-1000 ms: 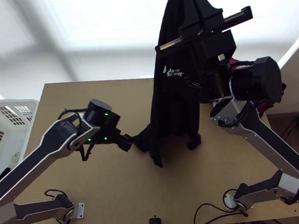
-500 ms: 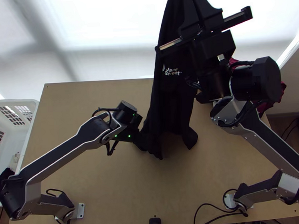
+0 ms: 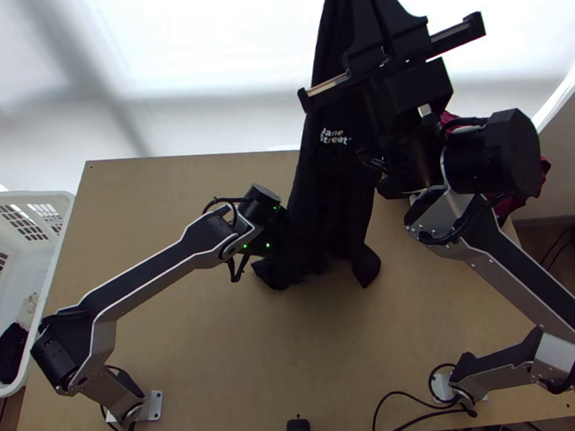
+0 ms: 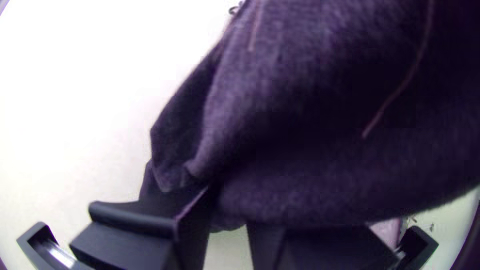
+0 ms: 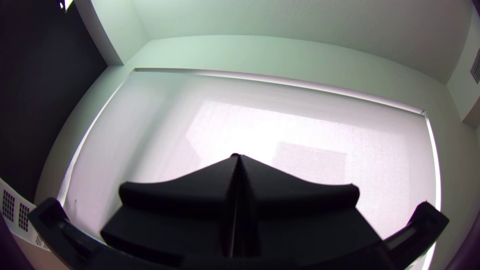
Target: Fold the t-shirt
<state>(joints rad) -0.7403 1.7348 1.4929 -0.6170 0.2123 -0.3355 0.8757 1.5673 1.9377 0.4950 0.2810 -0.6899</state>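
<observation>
In the centre of the top view, the shirt is hanging bunched, presumably so its lower folds are dangling within reach. There, the left gripper is holding its fingers apart against it. Toward the top edge, the right gripper is clamping the shirt, fingers together, likely bearing its weight.

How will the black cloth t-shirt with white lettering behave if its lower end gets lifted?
Likely floppy: the t-shirt hangs in soft folds from the right gripper. The bottom corners would probably swing or crumple rather than hold shape, since they droop and curl.
</observation>
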